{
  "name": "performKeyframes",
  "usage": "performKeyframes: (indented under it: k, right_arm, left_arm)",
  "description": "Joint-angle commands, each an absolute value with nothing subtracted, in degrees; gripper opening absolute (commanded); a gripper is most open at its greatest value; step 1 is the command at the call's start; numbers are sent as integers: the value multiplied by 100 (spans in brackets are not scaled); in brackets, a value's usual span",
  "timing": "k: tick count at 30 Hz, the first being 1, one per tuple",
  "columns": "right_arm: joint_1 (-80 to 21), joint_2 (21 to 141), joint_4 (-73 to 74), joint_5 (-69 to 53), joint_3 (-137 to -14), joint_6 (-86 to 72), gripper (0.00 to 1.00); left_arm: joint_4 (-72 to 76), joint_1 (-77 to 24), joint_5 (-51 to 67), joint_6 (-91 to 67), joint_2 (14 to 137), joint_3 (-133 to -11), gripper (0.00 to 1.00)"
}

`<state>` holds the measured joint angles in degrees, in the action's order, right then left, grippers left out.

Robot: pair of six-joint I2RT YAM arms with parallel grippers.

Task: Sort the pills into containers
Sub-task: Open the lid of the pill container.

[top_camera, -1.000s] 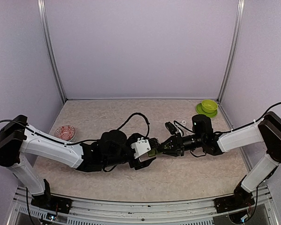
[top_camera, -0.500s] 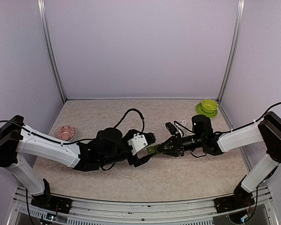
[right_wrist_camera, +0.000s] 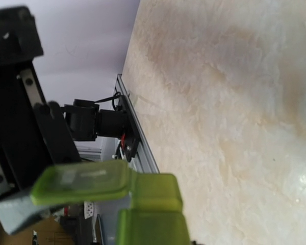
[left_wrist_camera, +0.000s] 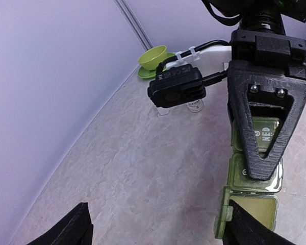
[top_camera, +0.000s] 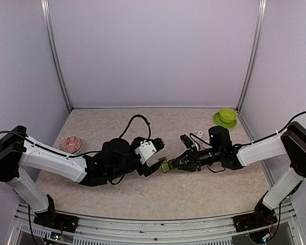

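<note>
Your left fingers [left_wrist_camera: 74,229] stand spread wide and empty at the middle of the table [top_camera: 117,127]. They point right at the containers [left_wrist_camera: 252,214] — a yellow-green strip of three joined compartments, just beyond their tips. Your right fingers [left_wrist_camera: 265,117] are clenched on the strip's far end, holding it out lengthwise. It is held clear of the table. In the right wrist view one end lid looks lifted. Far right sits a lime bowl [top_camera: 227,116]. This reads as the lid-opening step — next you likely need the left fingers on a lid edge while the right grip holds firm.
</note>
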<state>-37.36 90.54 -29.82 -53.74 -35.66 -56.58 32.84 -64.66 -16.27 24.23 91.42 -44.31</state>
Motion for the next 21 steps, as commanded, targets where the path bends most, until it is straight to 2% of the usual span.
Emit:
performKeyframes:
  k: [1, 12, 21]
  right_arm:
    - [-3797, 9053, -2855, -5393, -3535, -5429, 13]
    - [-3940, 9047, -2803, -5582, -3664, -5201, 13]
    - [-3956, 8922, -3078, -5781, -3670, -5231, 13]
  left_arm:
    - [3540, -6391, -1855, 2219, 9046, -4436, 84]
    - [3151, -6303, -2214, 2070, 9483, -4802, 84]
    - [2869, -6210, -1964, 2011, 9588, -4895, 84]
